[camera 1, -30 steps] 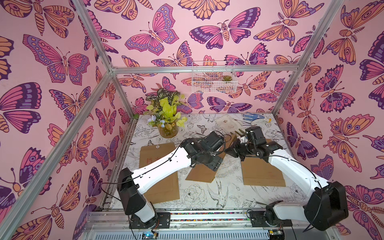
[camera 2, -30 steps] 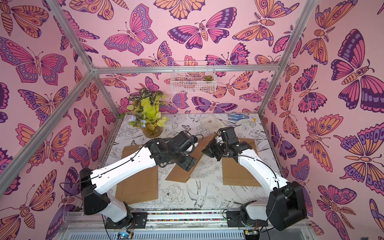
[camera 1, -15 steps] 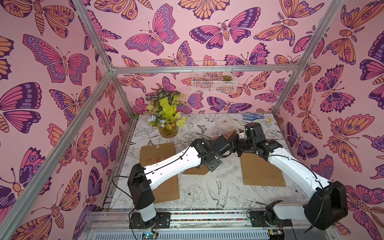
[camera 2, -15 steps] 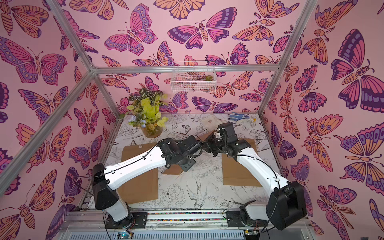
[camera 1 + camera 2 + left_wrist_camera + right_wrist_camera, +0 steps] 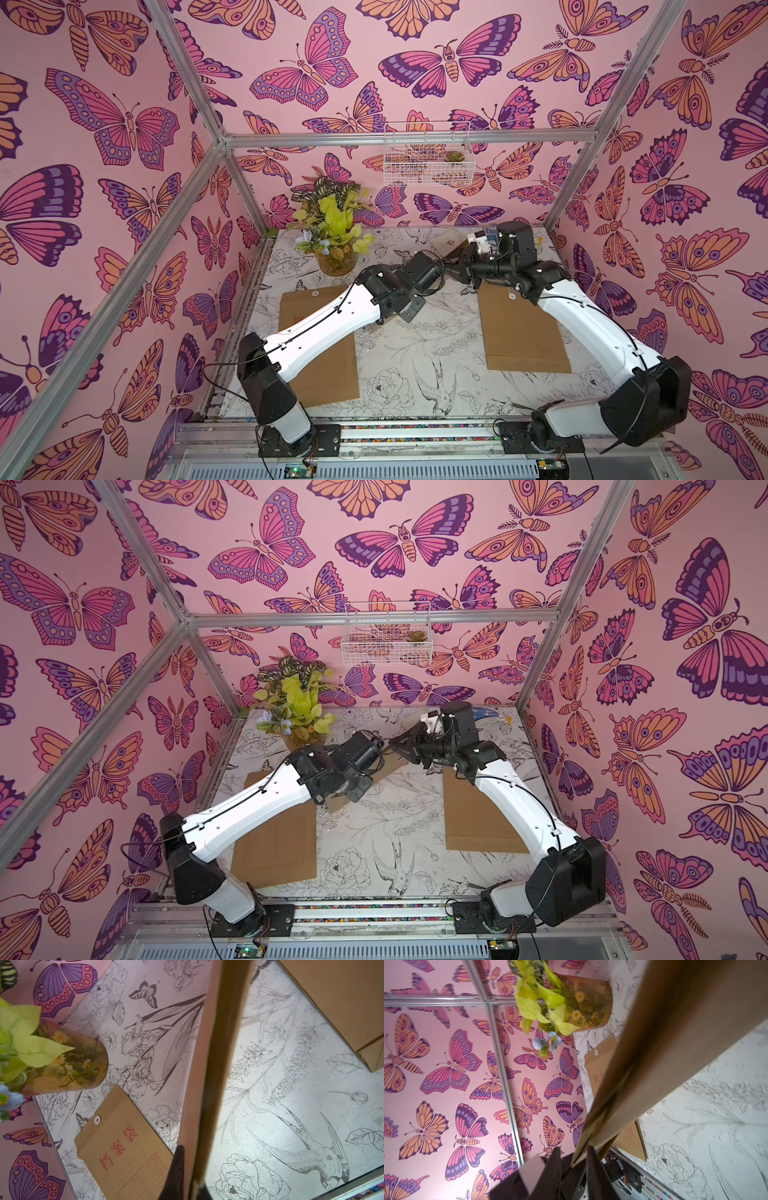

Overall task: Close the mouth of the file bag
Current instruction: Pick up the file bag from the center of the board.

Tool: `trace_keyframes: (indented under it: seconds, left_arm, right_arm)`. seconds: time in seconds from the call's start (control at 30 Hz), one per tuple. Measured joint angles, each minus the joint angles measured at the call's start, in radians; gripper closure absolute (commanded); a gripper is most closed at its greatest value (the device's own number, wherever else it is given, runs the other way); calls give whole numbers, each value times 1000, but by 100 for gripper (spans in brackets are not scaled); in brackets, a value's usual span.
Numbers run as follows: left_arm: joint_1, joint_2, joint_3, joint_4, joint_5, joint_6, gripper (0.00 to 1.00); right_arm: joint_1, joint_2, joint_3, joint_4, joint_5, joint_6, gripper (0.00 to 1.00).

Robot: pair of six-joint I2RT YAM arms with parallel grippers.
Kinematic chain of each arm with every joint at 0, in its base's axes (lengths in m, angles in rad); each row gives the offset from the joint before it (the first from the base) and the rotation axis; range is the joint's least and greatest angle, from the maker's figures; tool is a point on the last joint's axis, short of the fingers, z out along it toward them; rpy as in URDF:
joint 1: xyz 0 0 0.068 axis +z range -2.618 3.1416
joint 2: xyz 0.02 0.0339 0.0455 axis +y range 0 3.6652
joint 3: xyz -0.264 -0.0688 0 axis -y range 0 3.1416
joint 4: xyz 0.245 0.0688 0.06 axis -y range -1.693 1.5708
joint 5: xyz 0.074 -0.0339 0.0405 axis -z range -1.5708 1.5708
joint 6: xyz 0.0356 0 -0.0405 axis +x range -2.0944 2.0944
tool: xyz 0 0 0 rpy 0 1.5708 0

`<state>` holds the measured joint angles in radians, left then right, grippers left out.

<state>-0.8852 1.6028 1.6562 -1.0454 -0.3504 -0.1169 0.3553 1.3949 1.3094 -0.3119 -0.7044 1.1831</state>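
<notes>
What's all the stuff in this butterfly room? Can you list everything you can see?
file bags: three, brown; one flat under the left arm, one flat by the right arm, and the lifted bag in the middle
vase of plants: one, brownish with yellow-green leaves; back of the table
wire basket: one, white; on the back wall
little plant: one, green; inside the basket
table cover: one, white with black flower and bird drawings
walls: pink with butterflies
metal bars: silver; along the wall edges
small things: pale and blue; far back, too hidden to name
arms: two, white and black; left, right
left pincer: black; shut on the lifted bag
right pincer: black; at the same bag's edge, grip unclear
</notes>
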Motion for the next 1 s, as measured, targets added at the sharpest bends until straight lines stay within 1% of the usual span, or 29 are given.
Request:
trace_keyframes:
  seconds: [0.1, 0.27, 0.37, 0.43, 0.53, 0.6, 0.7, 0.83, 1.0]
  left_arm:
    - [69, -72, -19, 28, 53, 2, 100]
    - [183, -238, -94, 126, 209, 24, 100]
    - [233, -334, -132, 185, 315, 39, 100]
    - [260, -378, -137, 219, 384, 50, 100]
    - [296, -417, -149, 282, 480, 50, 100]
    - [317, -437, -176, 322, 538, 47, 100]
    - [345, -456, -224, 370, 623, 30, 100]
    - [383, -466, -272, 431, 741, -8, 100]
    - [447, -475, -294, 494, 877, -66, 100]
  right_arm:
    - [-66, -34, 26, 1, -28, -69, 60]
    - [-179, -126, -7, -7, -14, -195, 47]
    - [-192, -168, -69, 21, -3, -266, 37]
    - [-191, -174, -136, 84, -5, -290, 29]
    - [-189, -148, -233, 214, -8, -291, 21]
    - [-183, -116, -272, 307, -13, -291, 18]
    - [-160, -60, -284, 446, -35, -290, 17]
    - [-132, -13, -283, 625, -86, -277, 17]
    - [-129, 14, -279, 805, -139, -270, 19]
